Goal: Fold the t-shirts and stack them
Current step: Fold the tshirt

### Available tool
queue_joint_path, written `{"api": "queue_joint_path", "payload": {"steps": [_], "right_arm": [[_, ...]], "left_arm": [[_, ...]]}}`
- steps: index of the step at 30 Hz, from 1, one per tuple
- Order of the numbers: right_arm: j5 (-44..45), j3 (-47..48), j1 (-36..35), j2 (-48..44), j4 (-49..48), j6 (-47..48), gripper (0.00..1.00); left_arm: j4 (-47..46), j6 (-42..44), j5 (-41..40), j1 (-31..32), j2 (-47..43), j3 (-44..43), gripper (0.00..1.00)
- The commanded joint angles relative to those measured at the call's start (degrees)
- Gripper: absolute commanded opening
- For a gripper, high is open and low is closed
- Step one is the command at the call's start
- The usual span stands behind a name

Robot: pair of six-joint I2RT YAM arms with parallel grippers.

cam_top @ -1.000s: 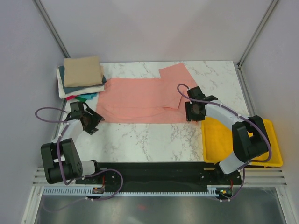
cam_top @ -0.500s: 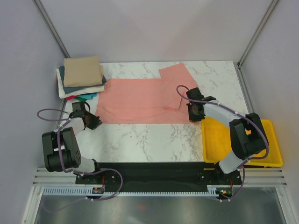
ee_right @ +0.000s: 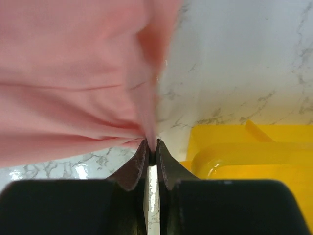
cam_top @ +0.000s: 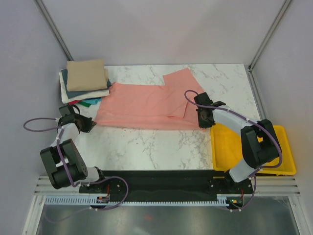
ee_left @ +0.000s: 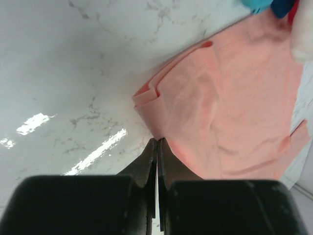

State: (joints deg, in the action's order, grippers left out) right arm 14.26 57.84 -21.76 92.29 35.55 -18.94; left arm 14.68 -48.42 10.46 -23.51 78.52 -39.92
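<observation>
The salmon-pink t-shirt (cam_top: 142, 105) lies spread across the middle of the marble table. My left gripper (cam_top: 89, 126) is at its near left corner, and the left wrist view shows the gripper (ee_left: 157, 141) shut, pinching the very edge of the pink cloth (ee_left: 234, 98). My right gripper (cam_top: 201, 121) is at the shirt's near right edge. In the right wrist view this gripper (ee_right: 152, 144) is shut on a bunched fold of the pink cloth (ee_right: 63, 73). The other t-shirts sit folded in a stack at the far left, tan (cam_top: 87, 74) on top.
A yellow tray (cam_top: 274, 152) sits at the near right, just beside my right gripper, and shows in the right wrist view as a yellow tray (ee_right: 254, 161). Metal frame posts stand at the table's far corners. Bare marble (cam_top: 146, 144) lies between the shirt and the arm bases.
Both grippers have shut on the pink shirt's near corners. My left gripper has moved left, and the shirt's left side has slid left with it. The right gripper has barely moved.
</observation>
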Motion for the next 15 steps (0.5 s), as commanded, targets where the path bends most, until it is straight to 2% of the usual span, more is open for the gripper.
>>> {"api": "queue_joint_path", "payload": {"steps": [1, 4, 7, 11, 15], "right_arm": [[9.0, 0.7, 0.5, 0.2, 3.7, -0.1, 0.11], [10.3, 1.0, 0.5, 0.8, 3.8, 0.0, 0.09], [13.3, 1.6, 0.6, 1.0, 4.6, -0.2, 0.12], [14.7, 2.1, 0.6, 0.3, 5.0, -0.5, 0.11], [20.4, 4.0, 0.6, -0.4, 6.7, -0.7, 0.11]], "left_arm": [[1.4, 0.6, -1.4, -5.0, -2.9, -4.2, 0.02], [2.5, 1.8, 0.0, -6.8, -3.8, -5.6, 0.02], [4.0, 3.0, 0.2, -8.0, -4.4, -6.0, 0.02], [4.6, 3.3, 3.7, -8.5, -5.2, -5.0, 0.02], [5.4, 4.5, 5.2, -8.9, -7.7, -2.9, 0.02]]}}
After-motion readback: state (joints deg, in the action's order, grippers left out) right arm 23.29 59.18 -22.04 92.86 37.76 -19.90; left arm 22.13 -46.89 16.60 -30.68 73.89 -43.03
